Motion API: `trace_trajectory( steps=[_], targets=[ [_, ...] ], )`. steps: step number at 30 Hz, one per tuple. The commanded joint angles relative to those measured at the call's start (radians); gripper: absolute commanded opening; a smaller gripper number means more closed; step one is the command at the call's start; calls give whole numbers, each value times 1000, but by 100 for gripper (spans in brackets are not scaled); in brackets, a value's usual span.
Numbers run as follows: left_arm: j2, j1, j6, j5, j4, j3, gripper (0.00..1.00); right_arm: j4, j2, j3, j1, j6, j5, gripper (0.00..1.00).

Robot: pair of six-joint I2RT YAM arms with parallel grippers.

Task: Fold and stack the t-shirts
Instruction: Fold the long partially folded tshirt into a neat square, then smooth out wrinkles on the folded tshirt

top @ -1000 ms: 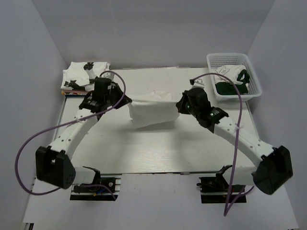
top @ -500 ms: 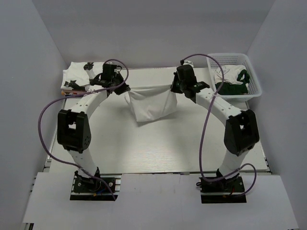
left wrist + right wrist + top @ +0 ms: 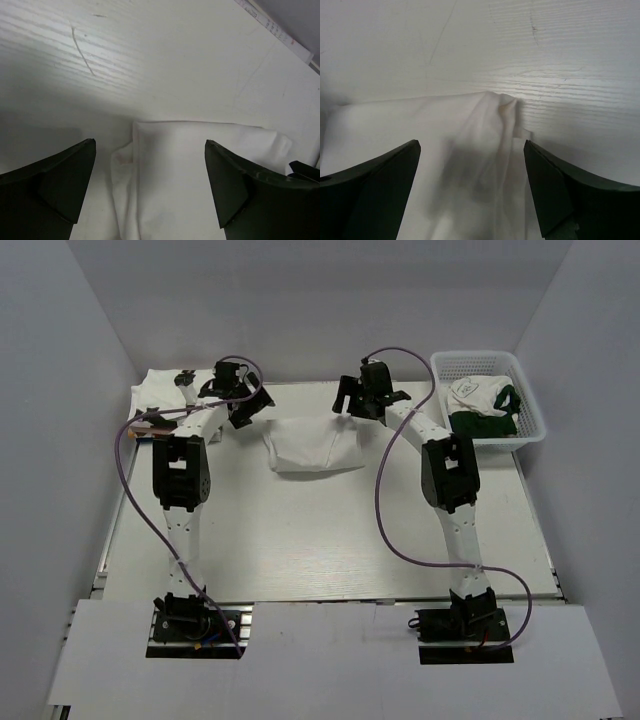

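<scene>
A folded white t-shirt (image 3: 315,446) lies flat on the table, a little behind its middle. My left gripper (image 3: 243,412) hangs open just above the shirt's far left corner, with nothing between its fingers. My right gripper (image 3: 350,400) hangs open above the far right corner, also empty. In the left wrist view the t-shirt (image 3: 200,170) lies below the spread left gripper (image 3: 150,144). In the right wrist view the t-shirt's bunched corner (image 3: 500,107) lies below the spread right gripper (image 3: 471,143). More white t-shirts (image 3: 160,395) with black prints are stacked at the back left.
A white mesh basket (image 3: 470,358) stands at the back right, holding white and green cloth (image 3: 482,405). Both arms stretch far over the table, with purple cables looping beside them. Grey walls close in the table at the back and sides.
Both grippers have opened and let go of the shirt's far corners. The arms carried the shirt toward the back, and it now lies flat instead of hanging between them.
</scene>
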Motion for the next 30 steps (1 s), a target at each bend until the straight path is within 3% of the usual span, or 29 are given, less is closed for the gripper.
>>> trace_trajectory(
  steps=[1,6,10,15,21,26,30],
  targets=[
    [-7,9,43,61,-34,138,100,42,0,74,-24,-18,-109,90],
    [-139,-21,115,113,16,28,100,73,-157,-54,-12,-51,-140,90],
    [-346,-62,115,260,153,-246,100,143,-341,-337,5,-34,-225,90],
    [-429,-132,79,388,282,-464,100,324,-463,-551,18,84,-370,90],
    [-400,-153,57,483,340,-637,100,442,-350,-654,9,178,-514,90],
    [-279,-130,42,540,380,-722,100,438,-257,-705,-37,221,-470,90],
    [-225,-112,91,464,299,-739,100,418,-251,-774,-80,198,-427,90]
  ],
)
